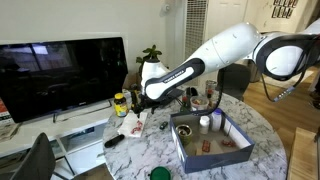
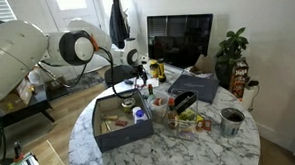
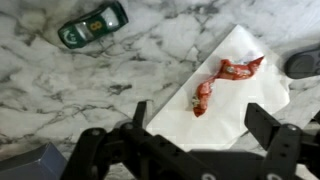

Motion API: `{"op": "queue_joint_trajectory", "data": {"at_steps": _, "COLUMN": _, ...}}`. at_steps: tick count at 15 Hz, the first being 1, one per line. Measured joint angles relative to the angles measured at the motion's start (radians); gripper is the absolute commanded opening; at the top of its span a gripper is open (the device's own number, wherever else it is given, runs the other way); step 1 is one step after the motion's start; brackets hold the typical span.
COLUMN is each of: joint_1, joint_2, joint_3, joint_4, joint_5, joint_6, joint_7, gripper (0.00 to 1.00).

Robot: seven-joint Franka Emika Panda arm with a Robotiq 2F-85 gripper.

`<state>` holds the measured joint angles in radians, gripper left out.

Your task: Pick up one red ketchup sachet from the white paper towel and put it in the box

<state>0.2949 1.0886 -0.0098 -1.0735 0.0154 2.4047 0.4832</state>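
In the wrist view the white paper towel (image 3: 238, 108) lies on the marble table. Two crumpled red ketchup sachets lie on it, one (image 3: 241, 68) near its far edge and one (image 3: 203, 96) nearer the middle. My gripper (image 3: 200, 116) hangs open and empty above the towel, its fingers either side of the nearer sachet and above it. In an exterior view the gripper (image 1: 141, 99) hovers over the towel (image 1: 131, 127), to the left of the grey-blue box (image 1: 212, 141). The box also shows in an exterior view (image 2: 123, 122). A corner of it shows in the wrist view (image 3: 28, 165).
A green toy car (image 3: 93, 24) lies on the marble beside the towel. A dark object (image 3: 303, 62) sits at the towel's right edge. A yellow-labelled bottle (image 1: 121, 104) and a TV (image 1: 60, 75) stand behind. A dark slab (image 2: 193, 88) and a metal cup (image 2: 230, 122) share the table.
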Motion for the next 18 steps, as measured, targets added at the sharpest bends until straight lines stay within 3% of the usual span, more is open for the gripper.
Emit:
{"op": "queue_joint_trajectory", "data": {"at_steps": 1, "joint_1": -0.013, "joint_2": 0.024, "joint_3": 0.002, "joint_4": 0.025, "joint_5": 0.002, "joint_6": -0.006, "joint_7": -0.012, "gripper": 0.83}}
{"op": "queue_joint_trajectory", "data": {"at_steps": 3, "joint_1": -0.021, "joint_2": 0.069, "joint_3": 0.008, "joint_4": 0.065, "joint_5": 0.003, "joint_6": -0.007, "joint_7": -0.023, "gripper": 0.82}}
{"op": "queue_joint_trajectory", "data": {"at_steps": 4, "joint_1": -0.02, "joint_2": 0.086, "joint_3": 0.018, "joint_4": 0.079, "joint_5": 0.005, "joint_6": -0.007, "joint_7": -0.03, "gripper": 0.74}}
{"op": "queue_joint_trajectory", "data": {"at_steps": 5, "joint_1": -0.018, "joint_2": 0.098, "joint_3": 0.032, "joint_4": 0.09, "joint_5": 0.007, "joint_6": -0.007, "joint_7": -0.038, "gripper": 0.75}}
{"op": "queue_joint_trajectory", "data": {"at_steps": 6, "joint_1": -0.014, "joint_2": 0.108, "joint_3": 0.046, "joint_4": 0.102, "joint_5": 0.009, "joint_6": -0.005, "joint_7": -0.041, "gripper": 0.64}}
{"op": "queue_joint_trajectory", "data": {"at_steps": 8, "joint_1": -0.005, "joint_2": 0.124, "joint_3": 0.062, "joint_4": 0.128, "joint_5": 0.014, "joint_6": 0.004, "joint_7": -0.041, "gripper": 0.51}}
{"op": "queue_joint_trajectory", "data": {"at_steps": 9, "joint_1": 0.001, "joint_2": 0.132, "joint_3": 0.063, "joint_4": 0.142, "joint_5": 0.014, "joint_6": 0.01, "joint_7": -0.041, "gripper": 0.77}}
{"op": "queue_joint_trajectory", "data": {"at_steps": 10, "joint_1": 0.004, "joint_2": 0.142, "joint_3": 0.062, "joint_4": 0.157, "joint_5": 0.014, "joint_6": 0.018, "joint_7": -0.041, "gripper": 0.87}}
{"op": "queue_joint_trajectory", "data": {"at_steps": 11, "joint_1": 0.008, "joint_2": 0.152, "joint_3": 0.056, "joint_4": 0.17, "joint_5": 0.014, "joint_6": 0.036, "joint_7": -0.036, "gripper": 0.63}}
{"op": "queue_joint_trajectory", "data": {"at_steps": 14, "joint_1": 0.015, "joint_2": 0.175, "joint_3": 0.037, "joint_4": 0.201, "joint_5": 0.014, "joint_6": 0.06, "joint_7": -0.015, "gripper": 0.83}}
{"op": "queue_joint_trajectory", "data": {"at_steps": 15, "joint_1": 0.016, "joint_2": 0.179, "joint_3": 0.035, "joint_4": 0.208, "joint_5": 0.014, "joint_6": 0.061, "joint_7": -0.013, "gripper": 0.99}}
{"op": "queue_joint_trajectory", "data": {"at_steps": 18, "joint_1": 0.011, "joint_2": 0.18, "joint_3": 0.045, "joint_4": 0.21, "joint_5": 0.015, "joint_6": 0.049, "joint_7": -0.016, "gripper": 1.0}}
